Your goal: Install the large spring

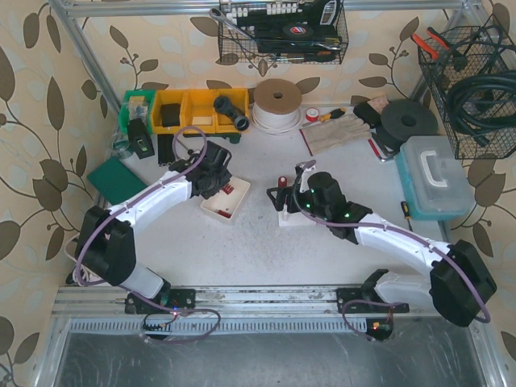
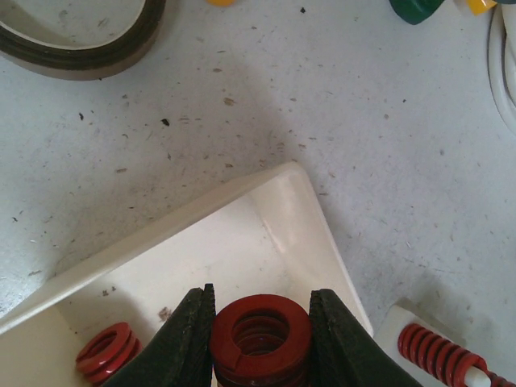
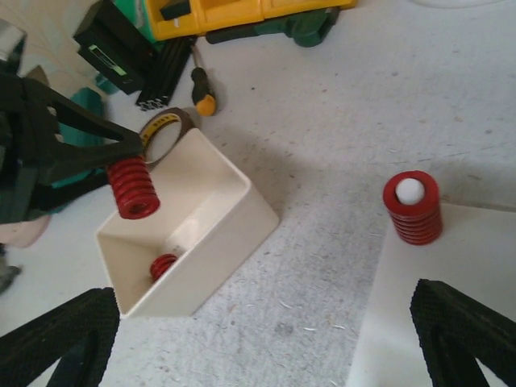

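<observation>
Black fingers (image 3: pixel 56 343) of your right gripper (image 3: pixel 262 339) stand spread wide at the near edge of its wrist view, with nothing between them. Just past the right-hand finger lies the white plate (image 3: pixel 459 266), and on its far corner a red spring (image 3: pixel 412 211) sits upright over a white peg (image 3: pixel 409 191).

To the left of the plate, apart from it on the speckled worktop (image 3: pixel 339 121), you have the cream tray (image 3: pixel 234 230). A small spring (image 3: pixel 164 266) lies on its floor.

Over the tray's far-left side your left gripper (image 2: pixel 262 310) is clamped on the large spring (image 2: pixel 260 332), one finger pressed against each flank of the coils. Its own camera looks straight down the bore, with the tray floor below. From the right wrist, the spring hangs tilted and above the tray rim, well apart from the plate.

Beyond the tray a tape roll (image 3: pixel 165 133) lies flat, close to its far corner. Farther on is a screwdriver (image 3: pixel 201 93) with a yellow and black handle, then the yellow bins (image 3: pixel 234 12) along the back.
</observation>
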`<move>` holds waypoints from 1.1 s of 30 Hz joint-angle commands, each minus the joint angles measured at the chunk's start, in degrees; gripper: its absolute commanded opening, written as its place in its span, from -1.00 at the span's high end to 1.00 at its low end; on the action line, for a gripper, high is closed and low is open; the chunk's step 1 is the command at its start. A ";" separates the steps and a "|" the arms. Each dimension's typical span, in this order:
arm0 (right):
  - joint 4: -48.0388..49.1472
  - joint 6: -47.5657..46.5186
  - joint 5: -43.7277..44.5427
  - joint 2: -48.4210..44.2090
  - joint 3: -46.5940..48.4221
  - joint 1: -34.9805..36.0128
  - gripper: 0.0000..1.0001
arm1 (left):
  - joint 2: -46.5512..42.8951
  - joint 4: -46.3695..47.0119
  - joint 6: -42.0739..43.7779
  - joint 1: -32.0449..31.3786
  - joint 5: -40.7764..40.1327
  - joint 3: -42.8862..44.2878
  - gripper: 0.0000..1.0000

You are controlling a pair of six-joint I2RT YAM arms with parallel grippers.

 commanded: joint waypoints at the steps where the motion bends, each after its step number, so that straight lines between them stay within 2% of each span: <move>1: 7.11 2.79 -10.87 1.23 -0.54 -1.82 -0.92 | -1.58 1.28 -1.19 1.21 0.98 -0.03 0.69; 4: 13.99 5.15 -16.84 2.45 -2.23 -2.62 -0.90 | -3.45 1.84 -1.33 1.88 2.33 -0.20 0.70; 9: 27.94 16.11 -24.06 7.41 -5.07 -3.93 -0.90 | -7.90 7.58 -4.92 3.06 7.76 -5.17 0.71; 14: 41.00 24.29 -25.89 12.77 -7.37 -3.95 -0.84 | -10.41 16.60 -11.80 3.24 14.34 -12.49 0.73; 17: 44.11 25.89 -25.65 13.20 -8.19 -3.83 -0.81 | -11.09 22.87 -15.67 3.29 18.36 -15.63 0.74; 19: 42.95 25.22 -24.82 12.09 -8.45 -3.63 -0.80 | -11.47 24.43 -17.42 3.28 20.03 -16.37 0.76; 23: 32.11 19.72 -20.27 7.50 -7.33 -2.01 -0.79 | -12.72 28.42 -20.71 3.20 21.32 -17.91 0.78; 27: 25.71 15.75 -15.67 4.97 -6.70 -0.72 -0.79 | -13.09 30.30 -22.76 2.48 21.24 -17.56 0.79; 33: 23.42 13.55 -13.96 6.00 -6.11 -0.53 -0.78 | -13.80 29.57 -23.56 -1.13 17.59 -15.73 0.82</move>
